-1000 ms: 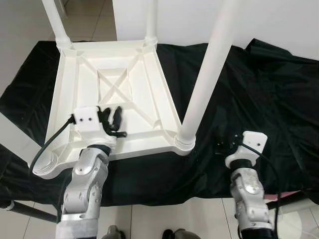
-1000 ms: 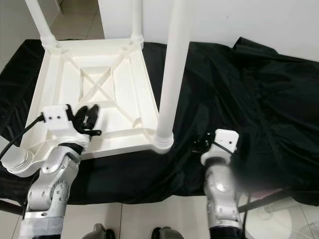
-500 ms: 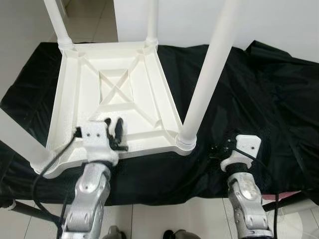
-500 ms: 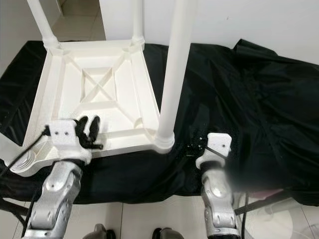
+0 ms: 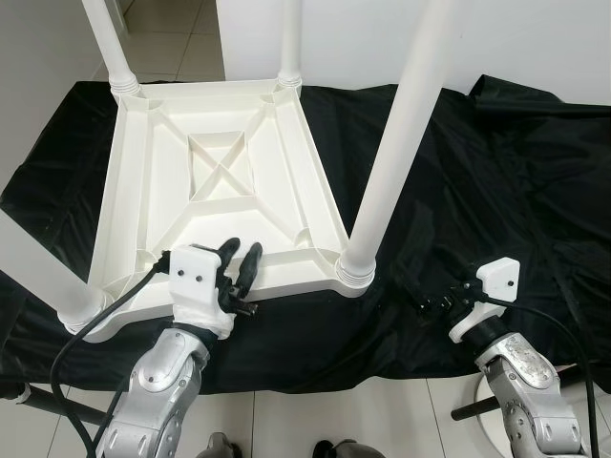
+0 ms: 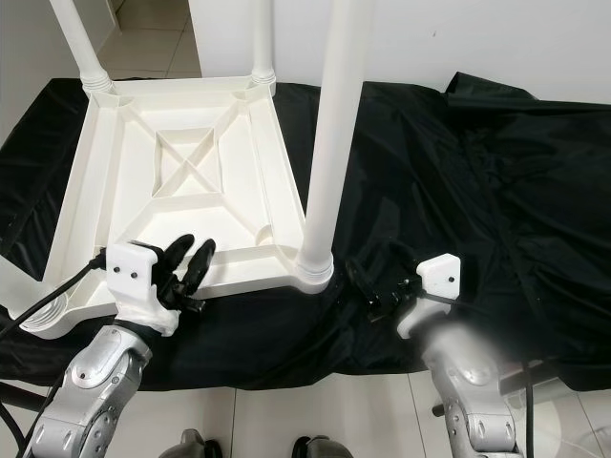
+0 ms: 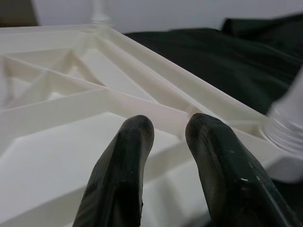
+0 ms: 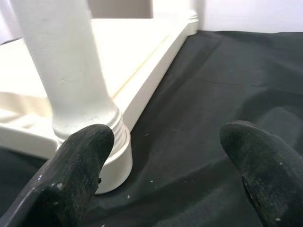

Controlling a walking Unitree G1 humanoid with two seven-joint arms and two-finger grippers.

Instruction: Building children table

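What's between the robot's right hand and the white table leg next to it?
Just bare black cloth between the right gripper and the near table leg, seen in the left eye view.

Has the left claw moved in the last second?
Yes. The left claw slid right along the table's near rail toward the near-right leg.

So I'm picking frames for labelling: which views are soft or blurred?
Left eye view: sharp overall. Right eye view: a hazy smudge over the right hand's arm. Both wrist views: fingers close up and soft; the table leg is blurred.
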